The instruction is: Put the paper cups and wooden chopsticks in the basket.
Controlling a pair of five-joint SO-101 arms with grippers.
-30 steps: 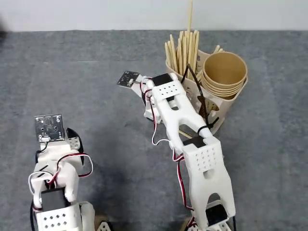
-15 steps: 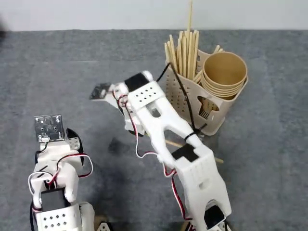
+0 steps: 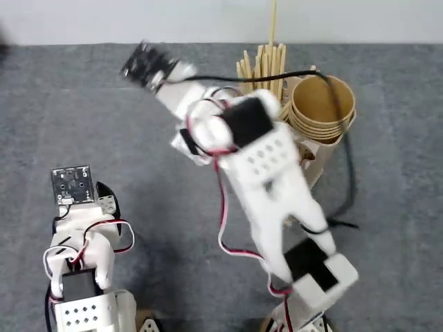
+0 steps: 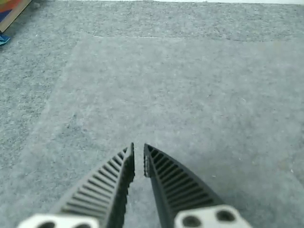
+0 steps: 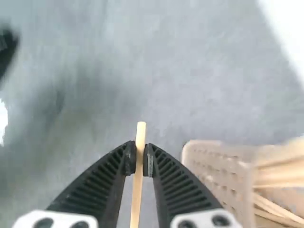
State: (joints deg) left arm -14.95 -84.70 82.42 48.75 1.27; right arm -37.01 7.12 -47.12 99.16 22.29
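Observation:
My right gripper [image 5: 137, 147] is shut on a single wooden chopstick [image 5: 138, 166], whose tip pokes out past the fingertips above the grey mat. Close beside it stands the beige perforated basket [image 5: 218, 166] with more chopsticks [image 5: 280, 156] in it. From above, the right arm [image 3: 266, 155] is raised and leans over the basket [image 3: 313, 160], which holds a stack of paper cups [image 3: 323, 100] and a bundle of upright chopsticks [image 3: 263, 66]. My left gripper [image 4: 138, 159] is shut with nothing in it, low over bare mat, at the near left.
The grey mat [image 3: 90, 111] stretches free to the left of the basket. The left arm [image 3: 79, 235] stands at the near left corner. A black cable [image 3: 346, 180] hangs from the right arm past the basket. A pale wall runs along the far edge.
The right arm has swung left from the basket's foot and risen, wrist now high over the far middle. The left arm has kept still.

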